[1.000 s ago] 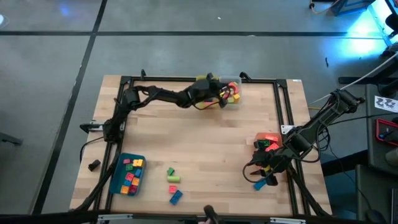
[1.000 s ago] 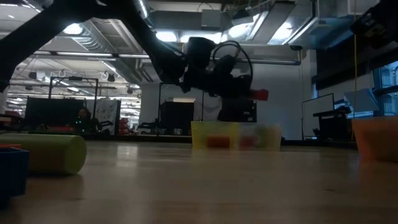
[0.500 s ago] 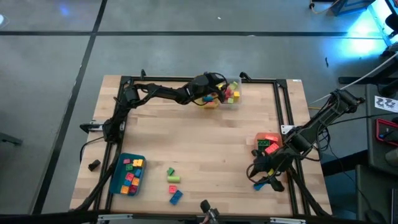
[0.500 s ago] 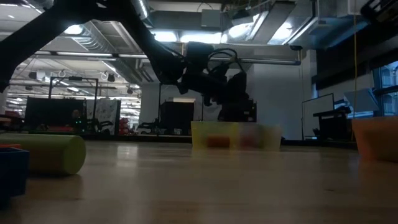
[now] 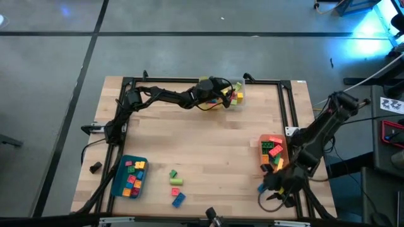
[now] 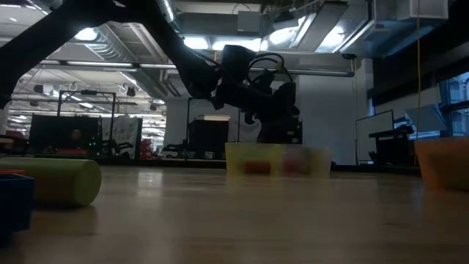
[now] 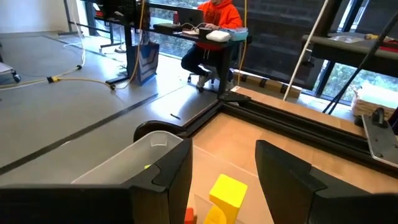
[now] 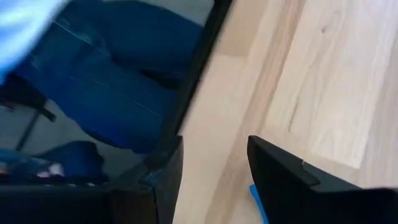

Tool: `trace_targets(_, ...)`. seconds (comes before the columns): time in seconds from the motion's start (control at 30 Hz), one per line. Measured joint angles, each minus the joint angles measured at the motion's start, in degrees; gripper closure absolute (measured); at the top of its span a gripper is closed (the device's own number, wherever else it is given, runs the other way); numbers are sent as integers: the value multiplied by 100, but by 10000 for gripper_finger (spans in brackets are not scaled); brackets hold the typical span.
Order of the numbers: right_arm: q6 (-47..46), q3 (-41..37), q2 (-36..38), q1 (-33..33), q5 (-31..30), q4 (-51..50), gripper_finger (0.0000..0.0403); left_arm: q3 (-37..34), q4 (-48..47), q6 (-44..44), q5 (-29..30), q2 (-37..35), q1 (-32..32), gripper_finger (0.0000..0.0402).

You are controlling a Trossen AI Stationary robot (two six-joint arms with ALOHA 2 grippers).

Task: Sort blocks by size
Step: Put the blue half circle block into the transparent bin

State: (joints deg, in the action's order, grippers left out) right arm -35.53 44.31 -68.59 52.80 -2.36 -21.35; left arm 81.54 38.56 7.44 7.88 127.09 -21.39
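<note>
My left gripper (image 5: 225,97) hangs open over the clear bin (image 5: 235,94) at the table's far edge. In its wrist view the fingers (image 7: 221,155) stand apart above a yellow block (image 7: 227,190) lying in the bin with red and other blocks. My right gripper (image 5: 279,188) is open near the table's near right corner, just past the orange bin (image 5: 272,152). A blue block (image 5: 261,188) lies on the table beside it, showing as a sliver (image 8: 255,198) between the fingers. Green, yellow-green and blue blocks (image 5: 176,186) lie loose on the table near the front.
A teal bin (image 5: 129,177) with several blocks stands at the near left. Black frame rails (image 5: 287,107) run along the table's sides. In the low view the yellow-green cylinder (image 6: 55,181) lies close to the camera. A seated person in orange (image 7: 217,22) is beyond the table.
My left gripper has opened over the clear bin and rolled its wrist; the red block it held has left its fingers. My right gripper has swung toward the table's near edge, away from the orange bin. The blue block has stayed where it was.
</note>
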Motion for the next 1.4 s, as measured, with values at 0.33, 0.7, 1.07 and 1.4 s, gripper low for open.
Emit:
trace_targets(0.33,162,0,-927,22,-107,-923,221,0,-25,0,-1,0,3,242)
trace_targets(0.7,332,0,-1524,11,138,-1173,221,0,-72,0,2,0,3,242)
trace_targets(1.07,453,31,-2098,13,96,-1125,221,0,-7,2,2,-2,3,242)
trace_targets(1.4,429,-11,-2141,6,42,-814,221,0,30,-15,-1,-9,36,242)
